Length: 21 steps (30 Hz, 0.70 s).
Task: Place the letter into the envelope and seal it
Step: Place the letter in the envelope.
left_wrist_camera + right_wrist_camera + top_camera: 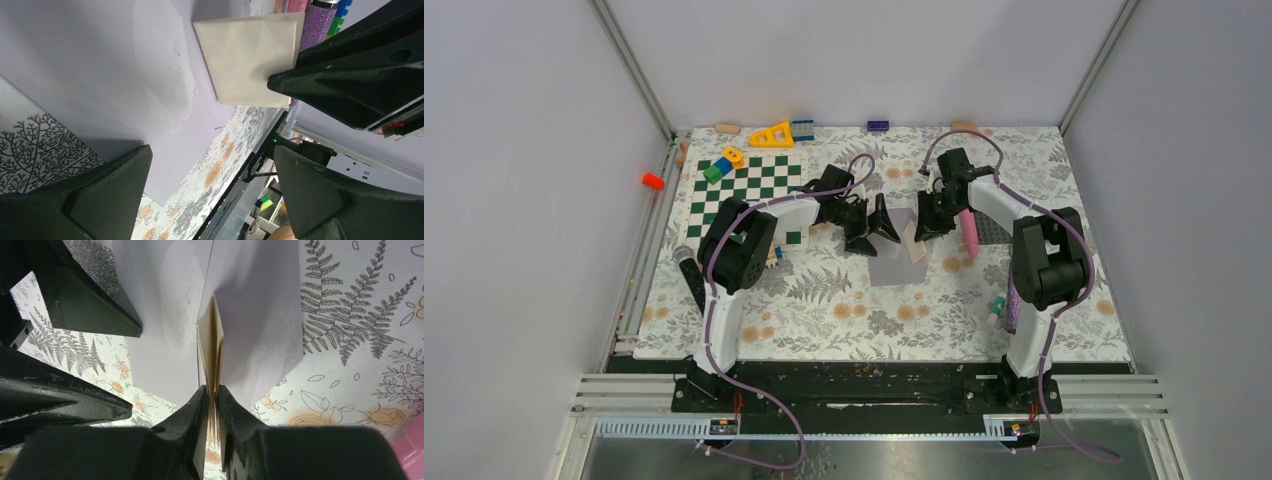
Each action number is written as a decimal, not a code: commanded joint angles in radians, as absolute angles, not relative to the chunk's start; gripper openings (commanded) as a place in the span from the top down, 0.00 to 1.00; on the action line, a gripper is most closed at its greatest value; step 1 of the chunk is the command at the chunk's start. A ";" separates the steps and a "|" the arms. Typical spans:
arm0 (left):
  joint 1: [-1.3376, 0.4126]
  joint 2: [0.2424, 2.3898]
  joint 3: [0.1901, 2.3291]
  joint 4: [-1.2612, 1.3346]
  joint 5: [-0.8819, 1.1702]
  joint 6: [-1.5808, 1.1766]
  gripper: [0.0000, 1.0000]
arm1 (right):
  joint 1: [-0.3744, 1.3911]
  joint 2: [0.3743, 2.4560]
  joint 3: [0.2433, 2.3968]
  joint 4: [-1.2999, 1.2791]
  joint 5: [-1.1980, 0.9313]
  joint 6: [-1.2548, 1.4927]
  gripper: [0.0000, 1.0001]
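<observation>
Most of the job looks unfinished to me. The envelope (892, 265) lies flat on the tabletop (824, 300) in the middle of the top view. The right gripper (212, 390) is pinching the letter (210, 352), a folded cream sheet, by its near edge; its fingers press together on the paper at the bottom centre of the right wrist view. The far edge of the letter sits in a crease between two pale lavender surfaces of the envelope. I cannot tell whether that crease is the mouth of the pocket or only the fold of the flap. In the left wrist view most of the letter's face shows at the upper centre, lying over the envelope rather than hidden in it, so I judge the insertion at best just begun. The left gripper (212, 155) is spread wide and holds nothing, hovering close over the envelope's upper left in the top view. What is left, as I read it: slide the letter fully in, release it, fold the flap down and press it shut. No sealing is done yet.
</observation>
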<state>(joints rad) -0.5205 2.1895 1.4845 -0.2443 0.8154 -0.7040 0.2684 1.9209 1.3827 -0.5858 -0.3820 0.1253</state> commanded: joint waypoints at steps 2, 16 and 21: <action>-0.531 2.223 1.494 -0.264 0.763 -0.663 0.01 | 0.265 1.904 1.423 -0.629 -0.338 0.110 0.92; -0.531 2.233 1.498 -0.259 0.775 -0.670 0.01 | 0.267 1.997 1.439 -0.616 -0.267 0.149 1.00; -0.532 2.233 1.497 -0.259 0.778 -0.668 0.01 | 0.267 2.011 1.452 -0.613 -0.277 0.157 1.00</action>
<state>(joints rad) -0.5205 2.1910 1.4864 -0.2451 0.8177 -0.7040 0.2684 2.0022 1.4067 -0.6079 -0.2890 0.1402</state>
